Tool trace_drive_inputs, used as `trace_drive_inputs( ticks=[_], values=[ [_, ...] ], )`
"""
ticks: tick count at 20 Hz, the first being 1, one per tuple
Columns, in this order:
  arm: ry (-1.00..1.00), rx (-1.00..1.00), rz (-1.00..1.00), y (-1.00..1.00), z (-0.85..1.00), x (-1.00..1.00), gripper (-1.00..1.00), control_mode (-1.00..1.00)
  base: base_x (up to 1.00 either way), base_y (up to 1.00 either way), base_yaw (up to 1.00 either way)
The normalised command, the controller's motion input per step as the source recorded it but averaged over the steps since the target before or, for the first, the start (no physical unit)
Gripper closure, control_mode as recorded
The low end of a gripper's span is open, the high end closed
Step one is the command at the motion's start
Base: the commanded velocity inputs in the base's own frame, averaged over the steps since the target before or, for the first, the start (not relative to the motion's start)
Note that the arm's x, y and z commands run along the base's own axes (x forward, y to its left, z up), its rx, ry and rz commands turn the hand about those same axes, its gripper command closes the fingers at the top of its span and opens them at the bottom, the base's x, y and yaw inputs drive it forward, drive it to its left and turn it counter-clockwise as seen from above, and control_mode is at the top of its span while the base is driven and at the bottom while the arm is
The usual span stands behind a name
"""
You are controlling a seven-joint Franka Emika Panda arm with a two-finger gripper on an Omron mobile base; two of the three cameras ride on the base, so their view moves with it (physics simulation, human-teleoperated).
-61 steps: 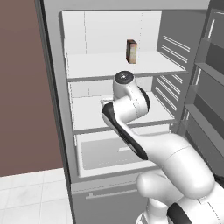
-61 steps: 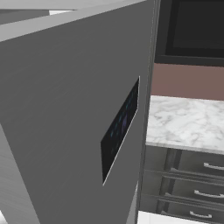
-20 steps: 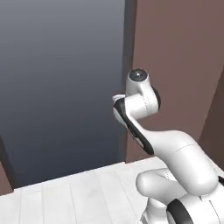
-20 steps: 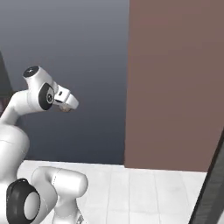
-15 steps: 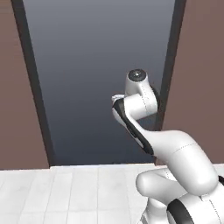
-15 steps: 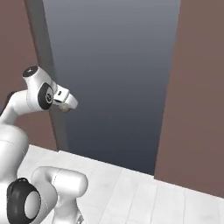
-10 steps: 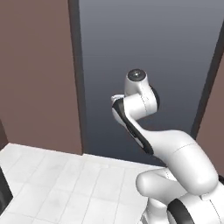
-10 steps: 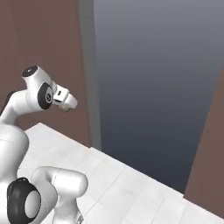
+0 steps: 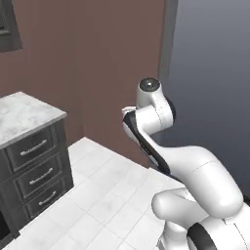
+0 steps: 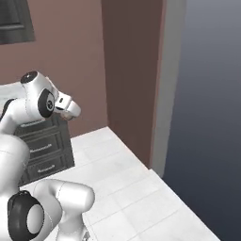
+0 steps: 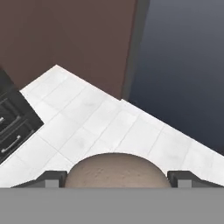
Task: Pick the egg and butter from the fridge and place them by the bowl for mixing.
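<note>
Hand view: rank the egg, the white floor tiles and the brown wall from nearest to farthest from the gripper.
1. The egg, brownish-grey, sits right between the fingers of the gripper.
2. The white floor tiles, below and ahead of it.
3. The brown wall, beyond the tiles, at the upper left.
</note>
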Motion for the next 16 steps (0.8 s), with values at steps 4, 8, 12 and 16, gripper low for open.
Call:
trace_drive_inputs(
  ticks=[4, 8, 12, 16],
  values=[
    [0.0, 0.0, 0.0, 0.0, 0.0, 0.0, 1.0, 1.0, 0.52, 0.03, 0.66],
    [0.0, 0.0, 0.0, 0.0, 0.0, 0.0, 1.0, 1.0, 0.52, 0.03, 0.66],
    [0.0, 0.0, 0.0, 0.0, 0.0, 0.0, 1.0, 1.0, 0.66, 0.04, 0.54],
    [0.0, 0.0, 0.0, 0.0, 0.0, 0.0, 1.0, 1.0, 0.71, 0.04, 0.51]
  ],
)
